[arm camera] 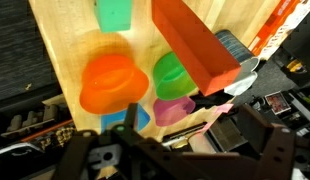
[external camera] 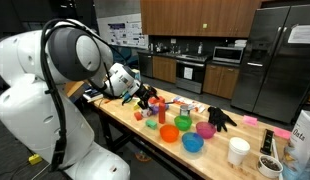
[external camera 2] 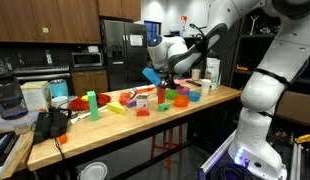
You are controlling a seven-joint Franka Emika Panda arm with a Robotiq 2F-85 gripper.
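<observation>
Closest to my wrist camera is the gripper (arm camera: 117, 152), a dark blur along the bottom edge. Its fingers stand wide apart and I see nothing between them. Just past the fingertips is the blue bowl (arm camera: 130, 118), partly hidden by them, on the wooden table (arm camera: 65, 60). Right beside it sits the orange bowl (arm camera: 113, 82); whether the two touch I cannot tell. Next to them, close together, are the pink bowl (arm camera: 173, 110) and the green bowl (arm camera: 172, 73). A long red block (arm camera: 193, 45) runs slantwise past the green bowl. A green block (arm camera: 115, 12) lies at the top edge, apart from the bowls.

In an exterior view the gripper (external camera: 145, 97) hangs above the table, clear of the surface and touching nothing. The orange bowl (external camera: 170, 133), blue bowl (external camera: 192, 144) and pink bowl (external camera: 205, 129) are grouped near it on the wood. A black glove (external camera: 221, 118) lies just behind the pink bowl. A white cup (external camera: 238, 151) stands further along, well apart from the gripper. Both exterior views show dark kitchen cabinets behind the table.
</observation>
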